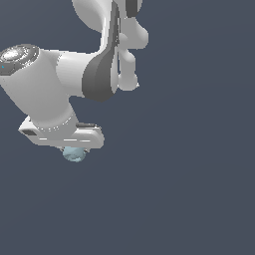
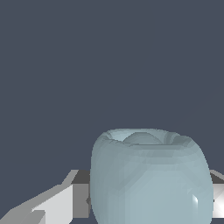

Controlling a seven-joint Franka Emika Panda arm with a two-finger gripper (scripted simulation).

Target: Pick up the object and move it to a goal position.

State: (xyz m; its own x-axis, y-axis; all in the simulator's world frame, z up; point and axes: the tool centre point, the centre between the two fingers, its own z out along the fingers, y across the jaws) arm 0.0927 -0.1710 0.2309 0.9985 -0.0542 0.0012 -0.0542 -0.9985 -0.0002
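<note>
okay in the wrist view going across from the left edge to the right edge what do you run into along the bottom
A white tool finger → the pale blue-grey ball → a sliver of the other finger at the right edge.

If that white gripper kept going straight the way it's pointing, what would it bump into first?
The ball, most likely: it sits right at the gripper, between the fingers in the wrist view. Beyond it only plain dark background shows, so nothing else appears in that line, though depth is hard to judge.
</note>
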